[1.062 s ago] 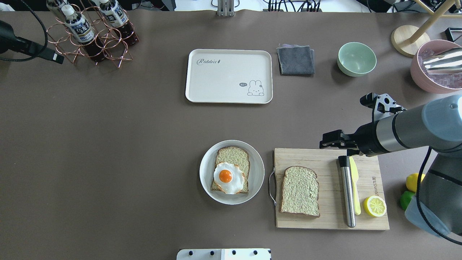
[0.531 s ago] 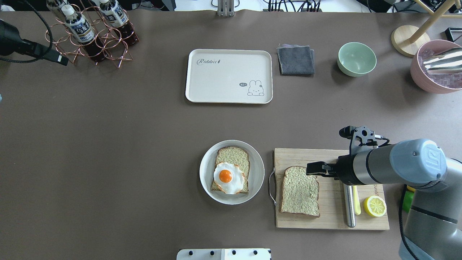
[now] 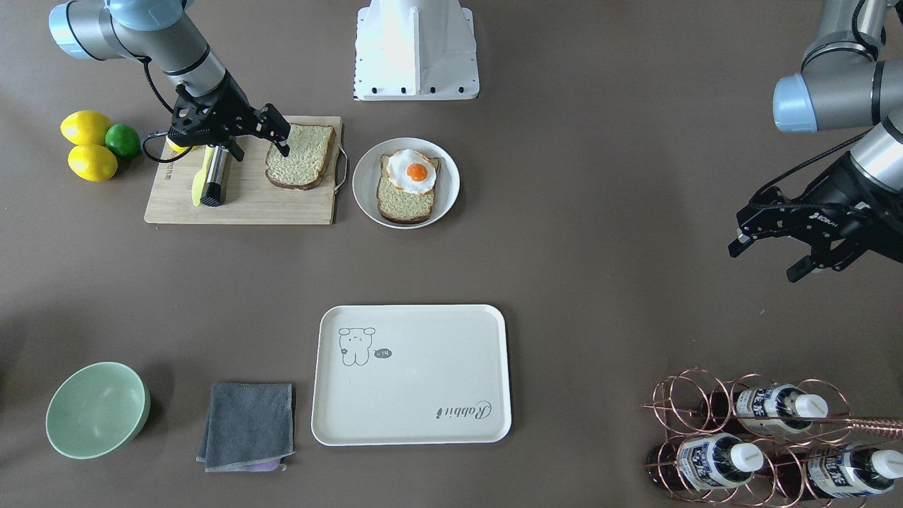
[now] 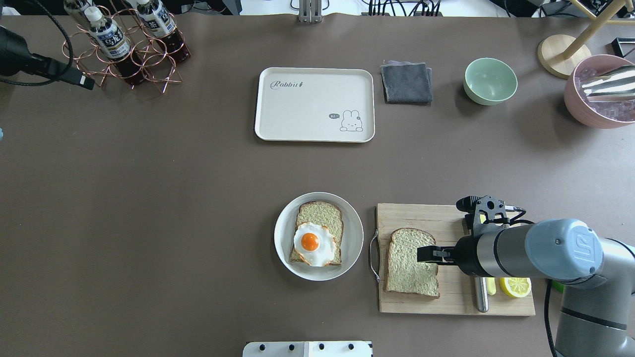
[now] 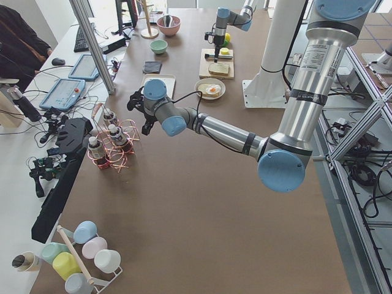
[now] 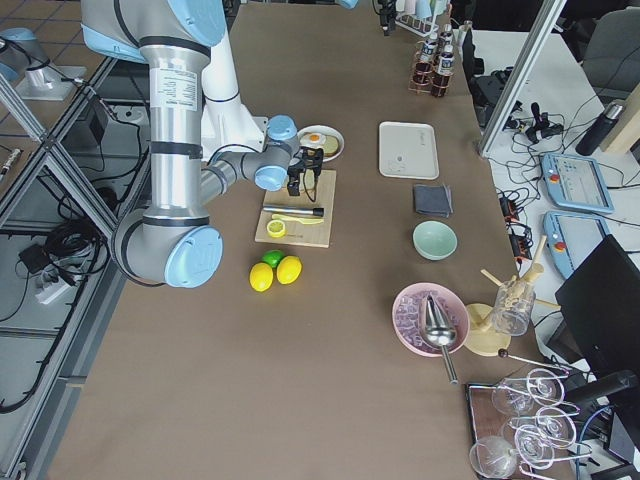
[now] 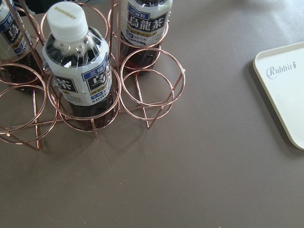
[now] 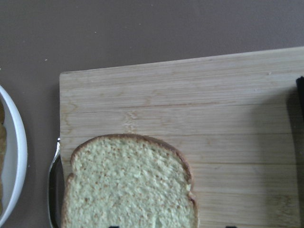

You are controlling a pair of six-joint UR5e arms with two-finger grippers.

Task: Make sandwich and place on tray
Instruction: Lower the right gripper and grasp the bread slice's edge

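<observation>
Right gripper (image 4: pixel 421 254), jaws spread, is held over the loose bread slice (image 4: pixel 409 270) on the cutting board (image 4: pixel 446 297); its edge should be pinched lightly, lifted flat, then laid squarely on the egg-topped slice (image 4: pixel 321 214) just ahead, with the tray (image 4: pixel 307 104) well beyond.

Right arm stretched low over the counter, wrist tipped downward, right end effector (image 3: pixel 261 147) with jaws spread wide, left arm raised well off to its side, left end effector (image 3: pixel 765 259) seemingly open too.
</observation>
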